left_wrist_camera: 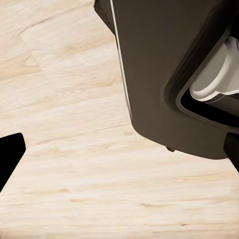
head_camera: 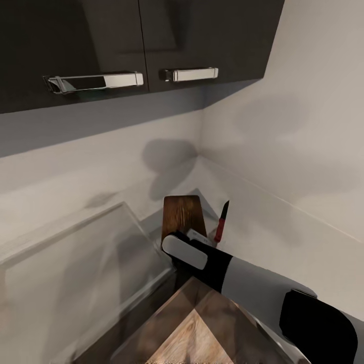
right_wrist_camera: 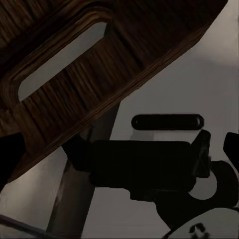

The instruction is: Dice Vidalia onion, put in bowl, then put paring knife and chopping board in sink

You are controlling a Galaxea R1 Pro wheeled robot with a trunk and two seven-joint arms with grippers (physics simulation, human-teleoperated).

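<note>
Counted: one chopping board (head_camera: 183, 216), one paring knife (head_camera: 221, 223) beside it.

Right arm (head_camera: 237, 278) over chopping board (head_camera: 183, 215) (paring knife (head_camera: 221, 222) just beside); countertop (head_camera: 283, 237).

Probably a kitchen: dark wall cabinets (head_camera: 136, 45), grey countertop (head_camera: 283, 227), steel sink (head_camera: 76, 268).

No text, label, brand, number or sign can be read in any of the views. The dark cabinet doors (head_camera: 141, 40) and their chrome handles (head_camera: 189, 75) are plain, the chopping board (head_camera: 183, 215) shows only wood grain, and the paring knife (head_camera: 221, 222) carries no marking that can be made out.
</note>
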